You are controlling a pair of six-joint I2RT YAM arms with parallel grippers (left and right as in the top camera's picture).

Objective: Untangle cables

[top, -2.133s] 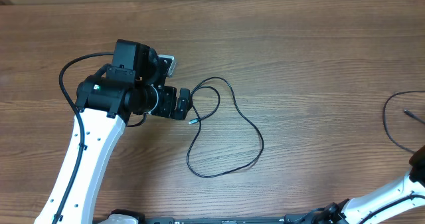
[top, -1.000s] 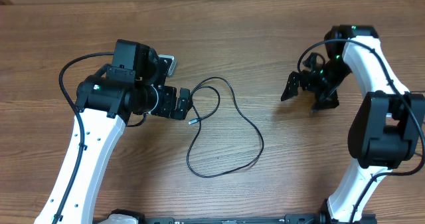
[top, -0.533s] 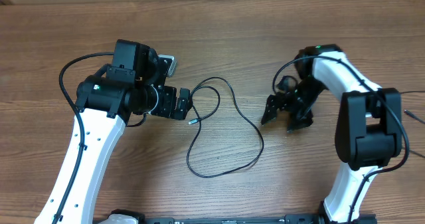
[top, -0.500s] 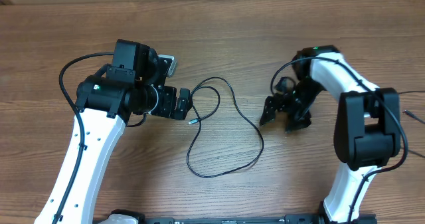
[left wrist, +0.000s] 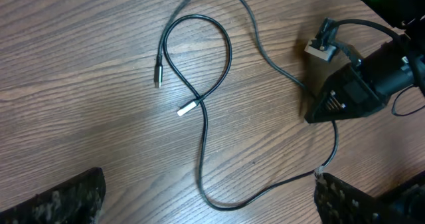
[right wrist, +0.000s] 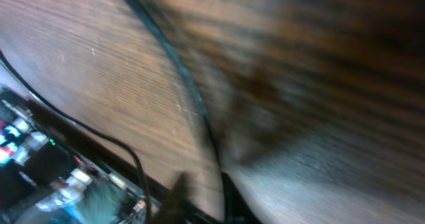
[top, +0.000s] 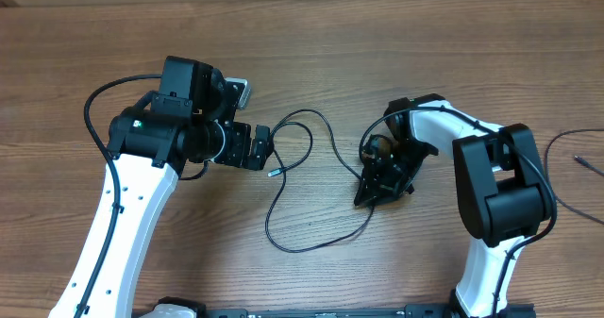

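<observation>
One thin black cable [top: 304,250] lies in a loose crossed loop on the wooden table, and its two plug ends [left wrist: 188,107] rest near the crossing. In the left wrist view the same cable [left wrist: 204,144] runs down between my wide-open left fingers [left wrist: 56,197]. My left gripper [top: 264,148] hovers at the loop's left end, holding nothing. At the right side of the loop, my right gripper [top: 364,195] is tipped down and shut on the cable. The right wrist view is blurred, with the cable [right wrist: 179,71] leading down into the right gripper [right wrist: 219,191].
A second thin black cable [top: 564,181] curves at the table's far right edge, with a plug end [top: 578,157] beside it. Thick black wires hang off both arms. The right arm's white links [top: 491,214] stand at the lower right.
My right arm swept in from the right to the loop's right side, tipped down and shut its jaws on the cable. The left arm and the loop have not moved.
</observation>
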